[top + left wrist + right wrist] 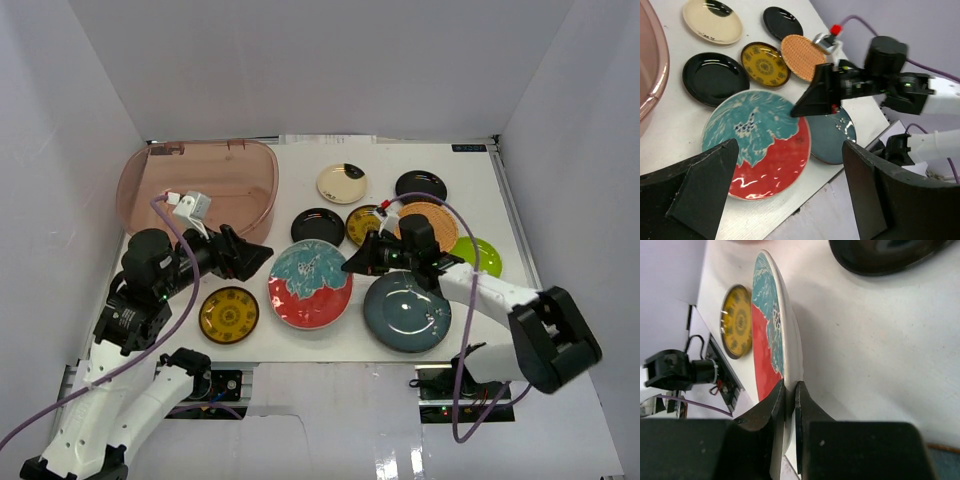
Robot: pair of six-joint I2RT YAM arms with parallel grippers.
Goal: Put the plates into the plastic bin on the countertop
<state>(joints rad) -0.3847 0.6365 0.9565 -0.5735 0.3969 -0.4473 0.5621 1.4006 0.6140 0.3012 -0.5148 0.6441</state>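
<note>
The right gripper (789, 388) was clamped on the right rim of the large round red-and-teal plate (767, 325), its arm stretched low and leftward over the large grey-blue plate (405, 312). The red-and-teal plate was held up above the flat white countertop (300, 345), well apart from the translucent pinkish-brown plastic bin (140, 190) at the far left. The left arm was bent, its gripper (790, 145) spread wide above that plate.
</note>
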